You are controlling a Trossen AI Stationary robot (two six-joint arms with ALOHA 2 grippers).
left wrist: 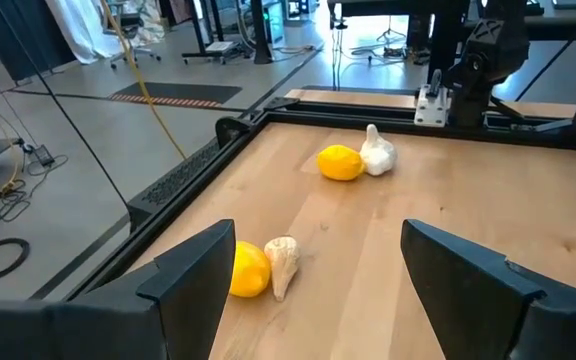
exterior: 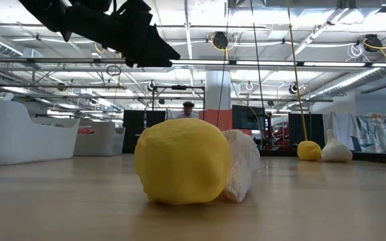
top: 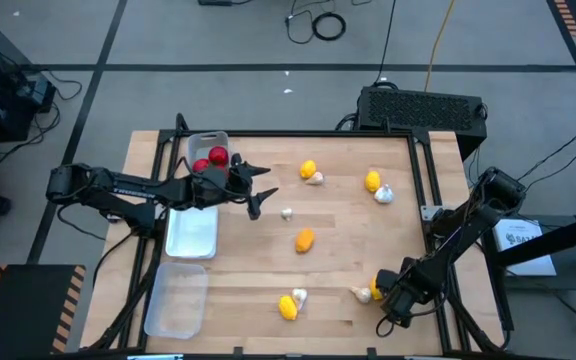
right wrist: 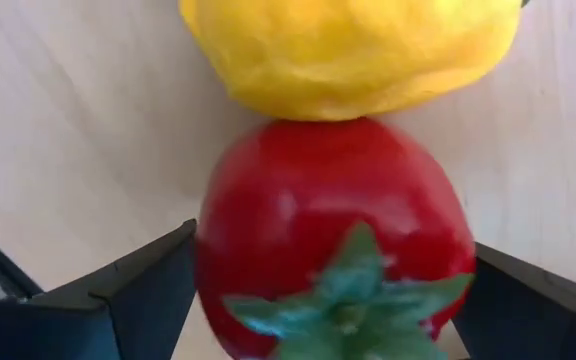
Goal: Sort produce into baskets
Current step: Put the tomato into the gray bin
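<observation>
Overhead camera looks down; low one (table-level) faces the room.

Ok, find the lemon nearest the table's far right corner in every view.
High: lemon, upper right.
Low: right side, in the distance.
Left wrist: top centre.
Right wrist: not in it.
Landmark: the garlic beside it.

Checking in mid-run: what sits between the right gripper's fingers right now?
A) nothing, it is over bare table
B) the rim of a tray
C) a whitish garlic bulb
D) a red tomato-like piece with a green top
D: the right wrist view shows the red piece between the open right gripper fingers, with a yellow piece touching its far side.
</observation>
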